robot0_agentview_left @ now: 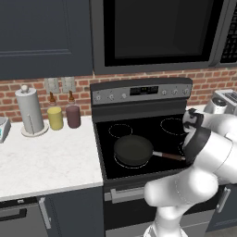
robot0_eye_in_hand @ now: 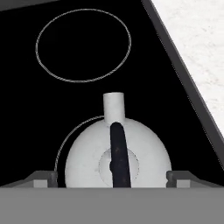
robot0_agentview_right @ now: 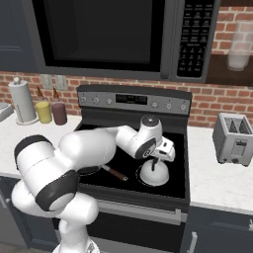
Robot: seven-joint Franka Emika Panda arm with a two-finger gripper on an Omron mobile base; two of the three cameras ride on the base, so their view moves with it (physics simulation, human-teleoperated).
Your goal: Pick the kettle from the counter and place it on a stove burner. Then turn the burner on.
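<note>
The kettle (robot0_agentview_right: 154, 173) sits upright on the black cooktop (robot0_agentview_right: 173, 185), right on the front burner ring (robot0_eye_in_hand: 65, 140) at the toaster's side of the stove, and in the hand view its pale rounded body (robot0_eye_in_hand: 117, 157) covers most of that ring, with only an arc of the thin grey circle peeking out beside it. Its dark handle (robot0_eye_in_hand: 119, 153) runs across the top, and its short spout (robot0_eye_in_hand: 114, 107) points toward the next burner ring (robot0_eye_in_hand: 83, 45), which lies bare beyond the kettle. Just above the kettle hangs the gripper (robot0_agentview_right: 159, 159), and the fingers (robot0_eye_in_hand: 43, 178) stand wide apart, one on each side of the kettle's body, gripping nothing. Beside the kettle, toward the paper towel roll, a dark frying pan (robot0_agentview_left: 133, 150) rests on the other front ring, its brown handle (robot0_agentview_left: 169, 156) reaching toward the kettle's side. Behind the kettle rises the stove's back panel with its row of knobs (robot0_agentview_right: 168, 105) and a small display. Above that hangs the microwave (robot0_agentview_right: 113, 34). Off to the kettle's far side from the pan, the white counter (robot0_agentview_right: 212, 183) carries a silver toaster (robot0_agentview_right: 233, 139), standing well apart from the kettle. Past the pan, on the other stretch of counter, stand a paper towel roll (robot0_agentview_left: 29, 111), a yellow jar (robot0_agentview_left: 55, 117) and a dark red jar (robot0_agentview_left: 73, 115) along the brick wall.
</note>
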